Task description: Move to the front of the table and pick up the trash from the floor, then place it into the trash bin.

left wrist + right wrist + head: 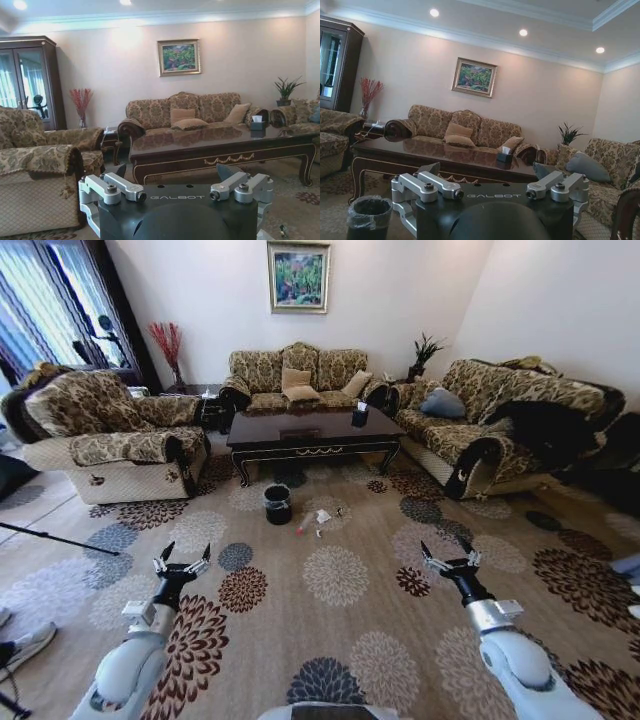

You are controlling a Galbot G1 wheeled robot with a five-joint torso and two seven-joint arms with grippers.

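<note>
Wide room here, and the dark bench (312, 432) sits across the patterned carpet (340, 630), ringed by three floral sofas, well ahead of both arms. Just in front of its rail stands the black trash bin (277, 504), upright on the carpet, liner folded over the rim. Beside the bin, toward the robot's right, lies the trash (318, 519): a white wad and some small scraps, with a bit of red next to them, too small to make out further.

Down at the near edge, the left pincer (181, 565) hangs over the carpet with its fingers spread wide, and the right pincer (449, 559) matches it on the other side, fingers apart too. Bin and trash lie ahead, between the two, well apart from both.

From the left wrist, the bench (225, 145) runs broadside with its gold scroll ornament plain on the front rail, a tissue box (257, 123) on top. The right wrist catches the trash bin (368, 217) close by at floor level, bag crinkled over its rim.
</note>
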